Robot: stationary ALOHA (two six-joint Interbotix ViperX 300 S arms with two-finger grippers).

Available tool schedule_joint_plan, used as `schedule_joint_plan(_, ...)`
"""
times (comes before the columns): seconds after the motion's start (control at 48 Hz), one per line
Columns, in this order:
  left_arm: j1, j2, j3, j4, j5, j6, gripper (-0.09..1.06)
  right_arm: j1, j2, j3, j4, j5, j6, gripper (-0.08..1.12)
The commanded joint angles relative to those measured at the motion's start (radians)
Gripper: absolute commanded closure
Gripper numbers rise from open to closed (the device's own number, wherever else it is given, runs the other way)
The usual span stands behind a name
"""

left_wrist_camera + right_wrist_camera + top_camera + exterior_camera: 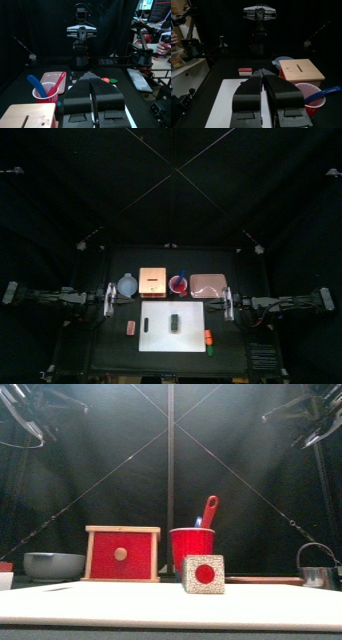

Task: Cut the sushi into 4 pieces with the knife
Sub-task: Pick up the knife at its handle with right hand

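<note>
The dark green sushi roll (178, 318) lies in one piece on the white cutting board (154, 326), its red-centred end to the front, and the red knife (209, 509) stands upright beside the blue knife (198, 522) in the red cup (191, 546) behind the board.

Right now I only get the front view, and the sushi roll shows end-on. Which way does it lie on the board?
Observer: Top view: the sushi roll runs front to back, near the white cutting board's middle.
Operator: Grippers open?
Observer: No, the wrist views show the left gripper and the right gripper shut.
Operator: Anything right of the board?
Observer: A small orange toy lies beside its right edge.
</note>
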Motion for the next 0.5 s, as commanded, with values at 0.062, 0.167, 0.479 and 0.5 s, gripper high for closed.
schedule_joint_plan(0.062,0.026,0.087,-0.026,0.000,-0.107,0.002,1.00,-0.017,0.049,-0.055,0.067,-0.008,0.026,1.02)
schedule_joint_plan(0.167,0.023,0.149,-0.028,0.000,-0.190,0.002,0.92,-0.046,0.135,-0.109,0.170,0.002,0.043,0.95)
schedule_joint_plan(0.479,0.028,0.322,-0.057,-0.002,-0.293,-0.002,0.80,-0.130,0.423,-0.416,0.161,0.339,0.040,0.70)
schedule_joint_plan(0.5,0.028,0.328,-0.057,-0.003,-0.293,-0.002,0.79,-0.135,0.440,-0.437,0.152,0.371,0.040,0.66)
